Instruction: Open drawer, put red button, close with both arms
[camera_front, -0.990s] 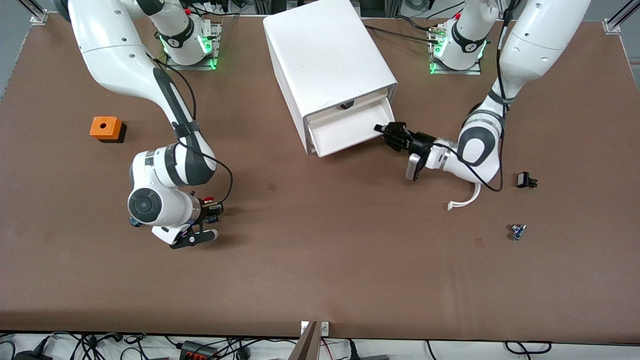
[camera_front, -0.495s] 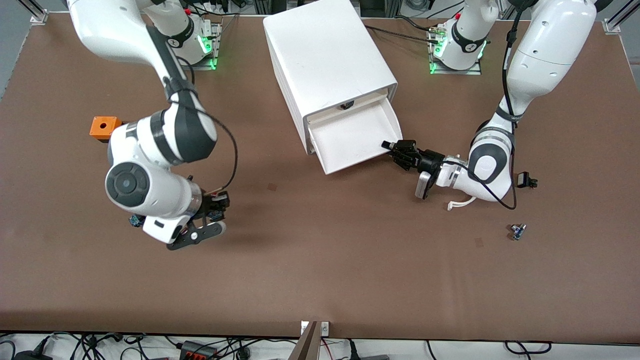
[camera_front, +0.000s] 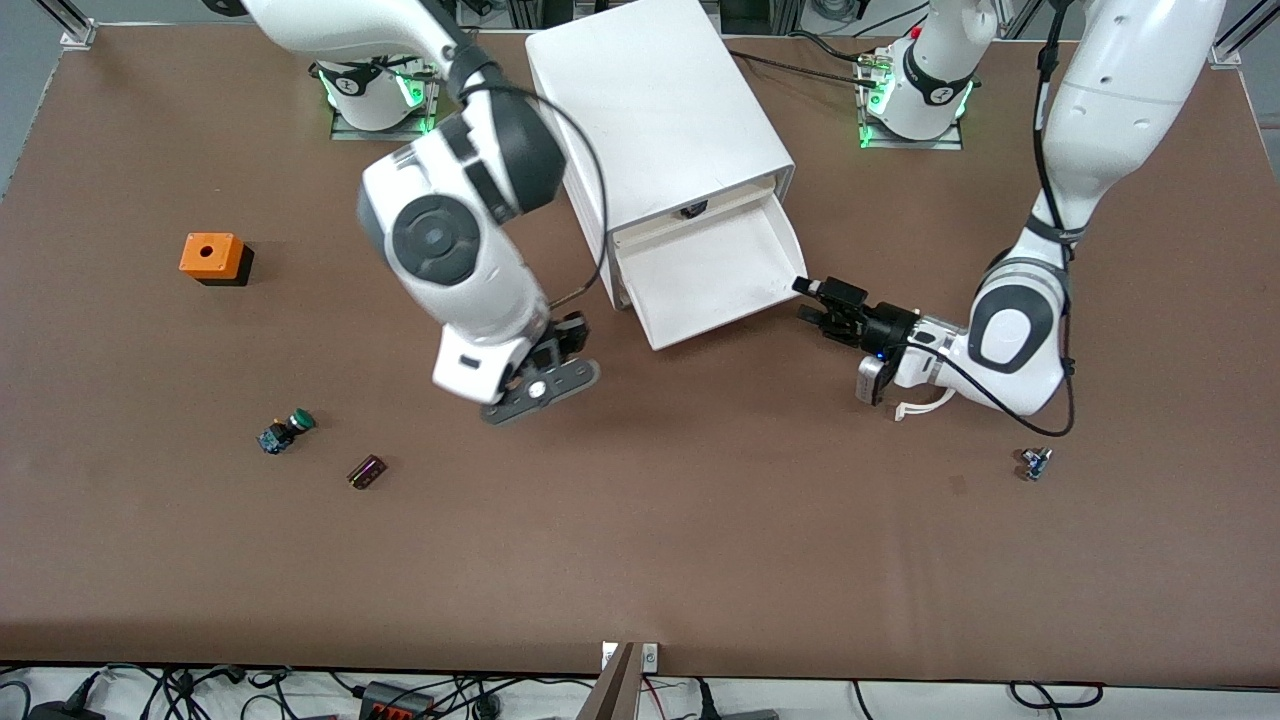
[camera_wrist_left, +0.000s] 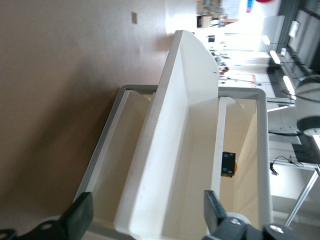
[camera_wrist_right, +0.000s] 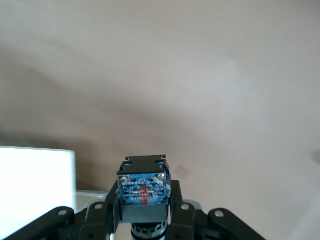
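the drawer (camera_front: 705, 275) stands pulled out of the white four-drawer cabinet (camera_front: 655, 120), its shallow white tray bare inside, with the black handle of the top drawer (camera_front: 692, 211) showing just above it. the left tool (camera_front: 822, 302) sits at the corner of the drawer front toward the left arm's end of the worktop (camera_front: 640, 560); its fingers are spread apart and grip nothing, and in the left wrist view the two fingertips (camera_wrist_left: 82, 215) stand either side of the drawer's front panel without touching it. the right tool (camera_front: 562, 345) hangs over the worktop beside the cabinet, toward the right arm's end, closed on the red button (camera_wrist_right: 144, 192), whose blue base and black body show between the fingers in the right wrist view; its red cap is hidden. on the worktop lie a green-capped button (camera_front: 283, 432) and, just beside it, a small dark block (camera_front: 366, 471); an orange box with a hole on top (camera_front: 211, 256) sits well apart from them, farther from the front camera. a small blue part (camera_front: 1035, 462) lies near the left arm's elbow.
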